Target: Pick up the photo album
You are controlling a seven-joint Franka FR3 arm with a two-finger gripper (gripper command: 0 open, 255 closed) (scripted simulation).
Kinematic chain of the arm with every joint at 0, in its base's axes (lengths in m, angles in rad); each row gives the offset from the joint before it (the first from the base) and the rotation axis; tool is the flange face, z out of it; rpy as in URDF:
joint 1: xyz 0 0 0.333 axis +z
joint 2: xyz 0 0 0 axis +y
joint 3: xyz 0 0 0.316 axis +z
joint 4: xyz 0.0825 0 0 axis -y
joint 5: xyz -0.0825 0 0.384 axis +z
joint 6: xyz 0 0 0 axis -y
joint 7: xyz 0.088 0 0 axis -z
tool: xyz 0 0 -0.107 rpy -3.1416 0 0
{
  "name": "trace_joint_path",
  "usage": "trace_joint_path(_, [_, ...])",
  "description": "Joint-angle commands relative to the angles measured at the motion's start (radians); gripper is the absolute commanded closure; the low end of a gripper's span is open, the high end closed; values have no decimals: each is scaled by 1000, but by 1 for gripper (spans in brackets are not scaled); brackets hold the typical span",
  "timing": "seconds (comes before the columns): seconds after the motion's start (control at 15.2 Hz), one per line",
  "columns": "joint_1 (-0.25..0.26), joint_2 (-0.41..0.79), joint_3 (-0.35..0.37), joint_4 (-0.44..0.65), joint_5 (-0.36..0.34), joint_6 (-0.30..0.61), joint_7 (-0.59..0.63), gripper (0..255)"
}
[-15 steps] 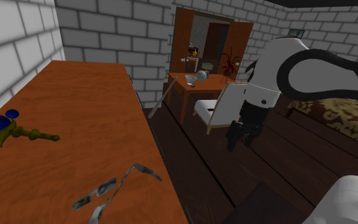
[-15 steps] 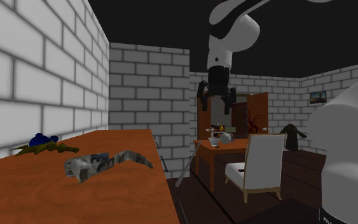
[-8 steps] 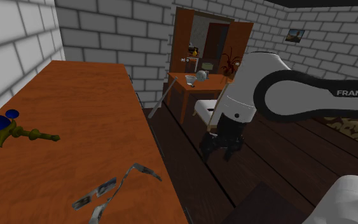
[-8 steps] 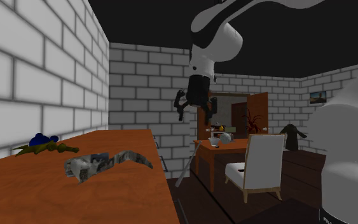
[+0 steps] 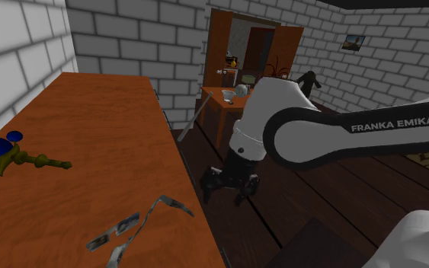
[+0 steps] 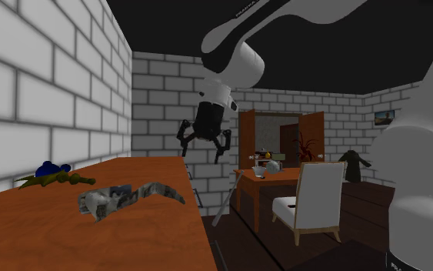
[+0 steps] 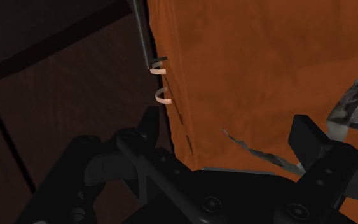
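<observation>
Since a second ago the gripper is sweeping away from the white chair and toward the long orange-brown table. It is now hanging just off that table's long side edge, over the dark plank floor. Its two black fingers are standing wide apart with only air between them; the jaws are released and touching nothing. In the second exterior view the gripper is hovering well above the table top, high over its edge.

The photo album is lying on the table, splayed open, grey and crumpled-looking, close to the table's side edge and toward its nearer end. It is sitting apart from the jaws, lower than them and further along the table, not between the fingers. In the wrist view the gripper is looking down on the table edge. There the album is showing on the table surface, out beyond the finger that is over the table. A thin grey strip running in from it toward the gap is probably one of its loose pages, though I cannot be sure from here. A blue and olive toy is resting on the table too, well apart from the album, toward the table's brick-wall side.
</observation>
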Motion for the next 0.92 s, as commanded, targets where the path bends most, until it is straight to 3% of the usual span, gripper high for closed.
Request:
trace_joint_path(0.0, [-16,73,50,38,-11,64,78,0])
trace_joint_path(0.26, [-54,233,142,127,-91,180,252,0])
trace_joint_path(0.53, [-71,417,203,235,-258,276,471,0])
trace_joint_path(0.66, [-54,513,204,298,-366,309,592,0])
trace_joint_path(0.86, [12,647,163,408,-513,335,758,0])
